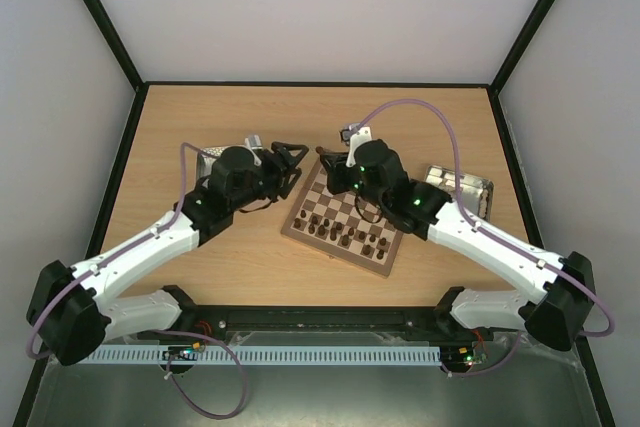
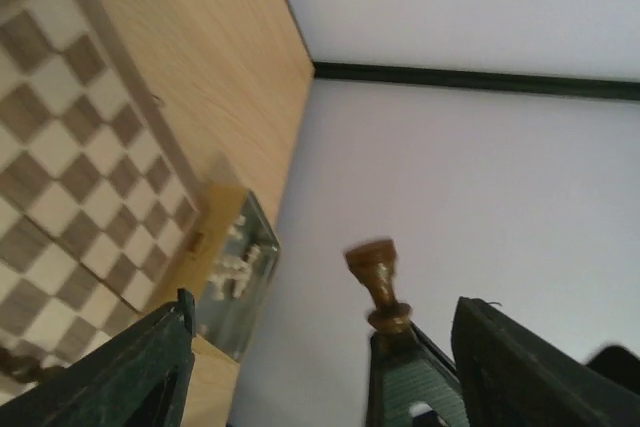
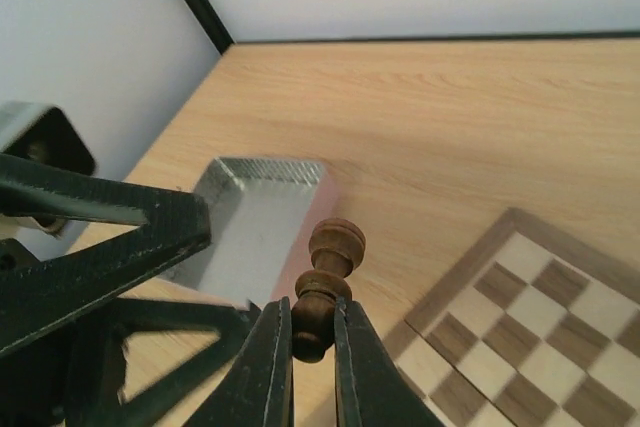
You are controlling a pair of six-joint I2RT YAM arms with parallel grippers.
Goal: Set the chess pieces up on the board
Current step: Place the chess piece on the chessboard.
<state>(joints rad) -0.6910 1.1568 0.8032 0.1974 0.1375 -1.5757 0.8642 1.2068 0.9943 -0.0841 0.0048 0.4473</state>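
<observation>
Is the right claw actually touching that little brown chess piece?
Touching. The right wrist view shows the right gripper clamped on the pawn, its fingers pressed against both sides of the head with no gap.

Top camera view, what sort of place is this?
Likely a robot lab booth: plain white walls with black framing box in a wooden table, a left arm and right arm are bolted at its near edge, and a chessboard sits there.

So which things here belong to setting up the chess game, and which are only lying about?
For the job: the board; the chess pieces standing on it; one dark piece pinched in the right gripper.
Lying about: the grey tray; another tray with pale items, too small to identify.
</observation>
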